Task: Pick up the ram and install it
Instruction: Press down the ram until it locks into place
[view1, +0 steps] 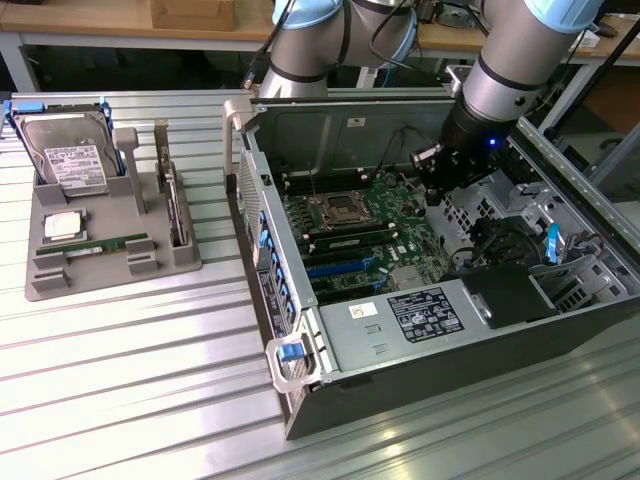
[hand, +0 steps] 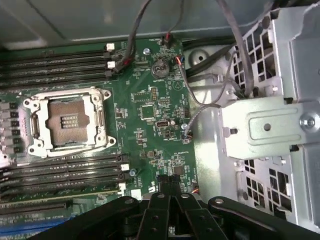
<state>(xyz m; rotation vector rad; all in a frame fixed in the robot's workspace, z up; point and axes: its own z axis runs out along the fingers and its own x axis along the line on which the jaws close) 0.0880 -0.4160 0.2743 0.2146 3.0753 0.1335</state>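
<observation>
Green and thin, the long ram stick (view1: 93, 245) lay in the grey holder tray (view1: 60, 280) on the tabletop, at the frame's left, lengthwise across. Far to its right, the empty black hand (view1: 432, 190) hung closed over the open computer case (view1: 420, 330).

No text could be read with certainty in either view. White labels with illegibly small print stood on the hard drive (view1: 75, 163) in the grey tray (view1: 110, 275) and on the power supply cover (view1: 425, 315) of the open computer case (view1: 300, 400); silkscreen markings on the motherboard (hand: 160, 125) were likewise unreadable.
</observation>
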